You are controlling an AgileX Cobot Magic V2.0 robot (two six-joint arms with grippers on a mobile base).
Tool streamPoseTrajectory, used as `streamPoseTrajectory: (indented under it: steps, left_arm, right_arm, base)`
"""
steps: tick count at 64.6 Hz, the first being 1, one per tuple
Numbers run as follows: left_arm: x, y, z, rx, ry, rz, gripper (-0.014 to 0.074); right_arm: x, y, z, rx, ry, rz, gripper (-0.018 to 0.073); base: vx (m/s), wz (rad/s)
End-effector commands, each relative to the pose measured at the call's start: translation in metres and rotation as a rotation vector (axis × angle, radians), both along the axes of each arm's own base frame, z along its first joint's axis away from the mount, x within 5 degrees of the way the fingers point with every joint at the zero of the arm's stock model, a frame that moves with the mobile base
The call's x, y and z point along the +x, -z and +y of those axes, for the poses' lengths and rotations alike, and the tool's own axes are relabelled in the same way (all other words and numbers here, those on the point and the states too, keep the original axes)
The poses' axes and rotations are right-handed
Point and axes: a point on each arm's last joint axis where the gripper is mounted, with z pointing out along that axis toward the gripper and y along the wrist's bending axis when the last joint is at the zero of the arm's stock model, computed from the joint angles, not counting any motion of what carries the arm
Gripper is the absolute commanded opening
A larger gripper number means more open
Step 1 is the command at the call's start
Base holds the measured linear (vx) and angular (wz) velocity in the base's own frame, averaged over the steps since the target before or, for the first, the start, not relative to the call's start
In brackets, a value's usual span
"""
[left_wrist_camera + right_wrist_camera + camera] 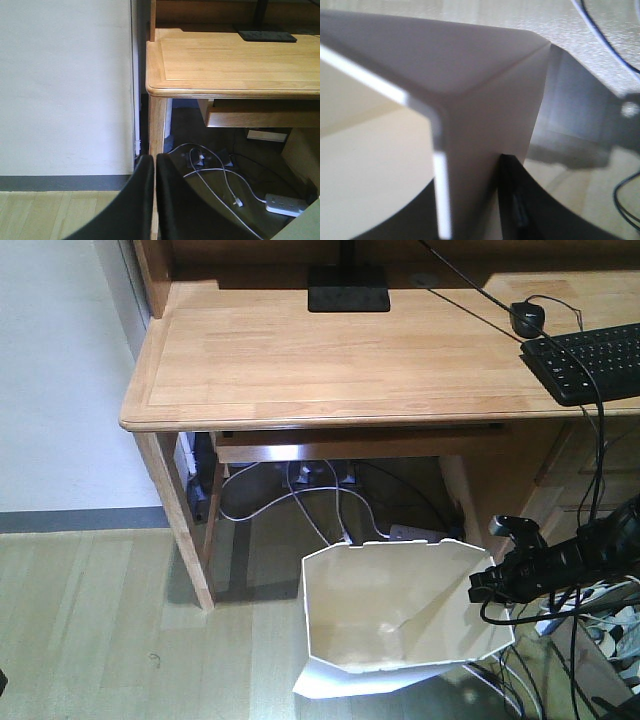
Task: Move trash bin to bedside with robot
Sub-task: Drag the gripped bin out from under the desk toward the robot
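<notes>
The right gripper is pinching the trash bin. In the right wrist view a corner of the bin's white wall runs down between the two dark fingers, one inside the rim and one outside. In the front view the same gripper sits at the bin's right rim, low on the right of the frame, with black cables trailing off behind it.

The left gripper appears at the bottom of its own view with its fingers pressed nearly together. It holds nothing and points at the desk leg and the wall.

The bin stands on the pale wood floor in the lower middle of the front view, just in front of the wooden desk. Its cream inside looks empty. White cords and a power strip lie in the shadow under the desk behind it. A black keyboard sits at the upper right.

As for progress, the grasp looks made but the move itself seems barely begun. No bed shows in any view, so the bin has yet to be carried or dragged away from the desk to the bedside and released there.
</notes>
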Motion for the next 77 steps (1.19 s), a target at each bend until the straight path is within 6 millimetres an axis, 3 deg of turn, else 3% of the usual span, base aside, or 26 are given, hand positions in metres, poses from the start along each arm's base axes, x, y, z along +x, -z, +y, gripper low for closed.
streamPoseTrajectory:
  steps: [1, 77]
  left_arm:
    - [0.0026, -0.0043, -0.0003, -0.006, 0.002, -0.052, -0.0006]
    - [0.0026, -0.0043, -0.0003, -0.006, 0.002, -0.052, -0.0006]
  right_arm:
    - [0.0165, -0.0375, 0.0091, 0.177, -0.020, -0.080, -0.0002]
    - [0.0161, -0.0390, 0.0110, 0.203, -0.026, -0.079, -0.0003]
  base:
    - [0.00, 0.00]
    - [0.00, 0.00]
